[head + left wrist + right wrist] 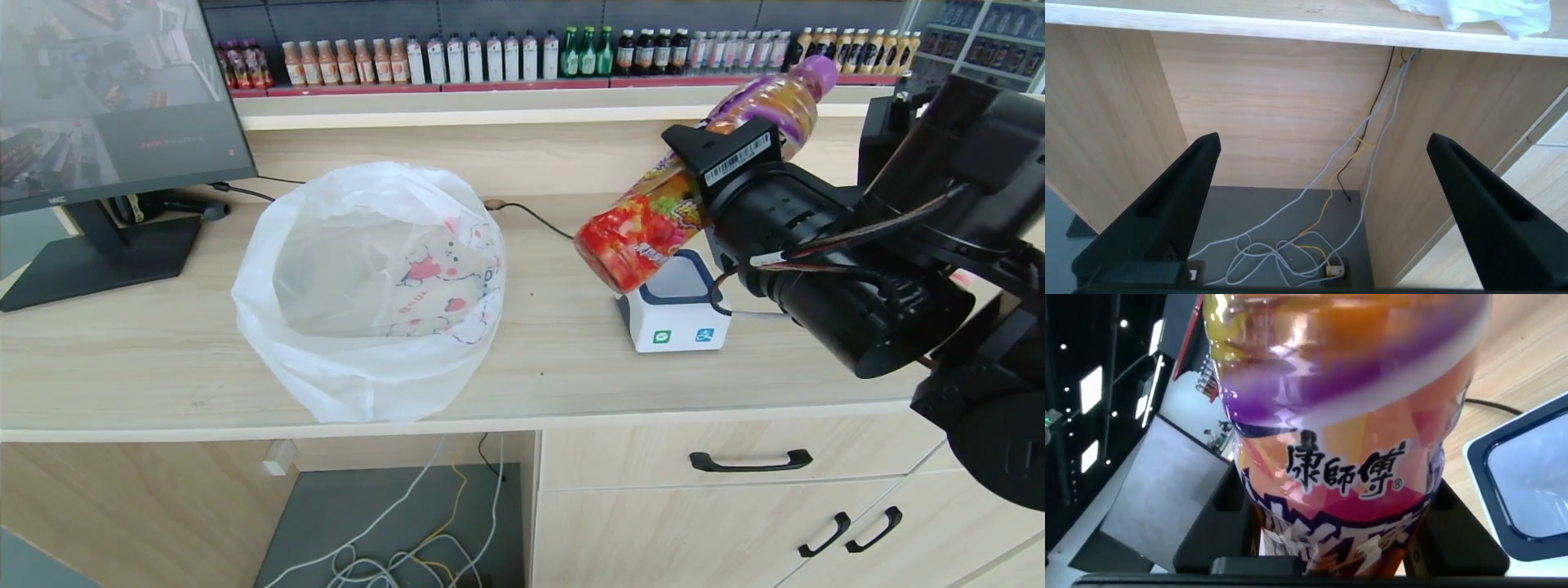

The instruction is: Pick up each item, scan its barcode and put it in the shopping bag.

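While the bottle (645, 229) hangs slanted over the scanner (678, 314), I judge this to be the scanning step. Its base sits high, well above the scanner's glass window, and its purple cap points up and away towards the back of the table (122, 359). I take the tilt as a way of turning the label towards the window, though I cannot see where the barcode lies. My right hand (727, 155) is pinching the bottle around its middle, with the fingers pressed against the label on both sides; the right wrist view shows the bottle (1347, 457) seated squarely between them. That arm comes in from the right, forearm angled down, wrist raised above the table.

The shopping bag (359, 384) stands on the table to the scanner's left, its mouth open and upward, so a sideways carry and a drop should do.

My left hand (1323, 163) is out past the front table edge, fingers spread, holding nothing, facing the cables (1315, 237) underneath.
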Controlling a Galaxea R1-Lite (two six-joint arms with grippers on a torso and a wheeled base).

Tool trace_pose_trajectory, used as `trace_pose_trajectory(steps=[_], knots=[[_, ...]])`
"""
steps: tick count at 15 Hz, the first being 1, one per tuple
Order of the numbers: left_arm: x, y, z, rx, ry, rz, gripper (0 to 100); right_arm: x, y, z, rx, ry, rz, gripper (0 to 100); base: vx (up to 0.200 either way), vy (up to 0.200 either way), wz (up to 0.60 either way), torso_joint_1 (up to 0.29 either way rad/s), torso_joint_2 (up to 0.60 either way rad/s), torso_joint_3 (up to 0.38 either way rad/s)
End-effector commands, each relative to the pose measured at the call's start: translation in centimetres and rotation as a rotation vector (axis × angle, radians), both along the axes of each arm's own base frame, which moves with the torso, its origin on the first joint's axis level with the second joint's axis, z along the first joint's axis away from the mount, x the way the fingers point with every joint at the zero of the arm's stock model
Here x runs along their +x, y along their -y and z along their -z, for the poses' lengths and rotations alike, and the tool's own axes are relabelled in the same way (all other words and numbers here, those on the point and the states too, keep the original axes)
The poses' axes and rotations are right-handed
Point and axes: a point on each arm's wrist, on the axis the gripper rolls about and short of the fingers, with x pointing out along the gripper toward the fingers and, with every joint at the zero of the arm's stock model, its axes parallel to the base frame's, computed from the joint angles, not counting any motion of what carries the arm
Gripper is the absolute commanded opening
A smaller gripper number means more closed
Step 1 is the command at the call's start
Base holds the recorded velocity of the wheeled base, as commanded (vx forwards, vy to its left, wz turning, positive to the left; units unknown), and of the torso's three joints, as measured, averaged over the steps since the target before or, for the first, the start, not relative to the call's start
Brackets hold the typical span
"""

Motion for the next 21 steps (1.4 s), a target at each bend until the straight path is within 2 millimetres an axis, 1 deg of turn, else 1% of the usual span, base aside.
trace_pose_trajectory(steps=[1, 3, 6, 7, 12, 16, 19, 21], knots=[[0.0, 0.0, 0.0, 0.000, 0.000, 0.000, 100, 0.1, 0.0, 0.0, -0.013, -0.007, 0.002, 0, 0.000, 0.000, 0.00, 0.000, 0.00, 0.000], [0.0, 0.0, 0.0, 0.000, 0.000, 0.000, 100, 0.1, -0.1, -0.5, -0.007, 0.002, -0.002, 0, 0.000, 0.000, 0.00, 0.000, 0.00, 0.000], [0.0, 0.0, 0.0, 0.000, 0.000, 0.000, 100, 0.8, -0.2, -0.5, 0.014, -0.001, -0.004, 0, 0.000, 0.000, 0.00, 0.000, 0.00, 0.000], [0.0, 0.0, 0.0, 0.000, 0.000, 0.000, 100, 0.9, -0.1, -0.8, 0.028, 0.006, -0.002, 0, 0.000, 0.000, 0.00, 0.000, 0.00, 0.000], [0.0, 0.0, 0.0, 0.000, 0.000, 0.000, 100, 1.8, 1.1, -0.7, 0.085, -0.007, 0.025, 0, 0.000, 0.000, 0.00, 0.000, 0.00, 0.000], [0.0, 0.0, 0.0, 0.000, 0.000, 0.000, 100, 1.9, 1.2, -0.8, 0.123, -0.013, 0.019, 0, 0.000, 0.000, 0.00, 0.000, 0.00, 0.000], [0.0, 0.0, 0.0, 0.000, 0.000, 0.000, 100, 1.9, 1.1, 0.1, 0.182, -0.056, 0.000, 0, 0.000, 0.000, 0.00, 0.000, 0.00, 0.000], [0.0, 0.0, 0.0, 0.000, 0.000, -0.002, 100, 2.5, 1.1, 0.7, 0.202, -0.076, 0.004, 0, 0.000, 0.000, 0.00, 0.000, 0.00, 0.000]])
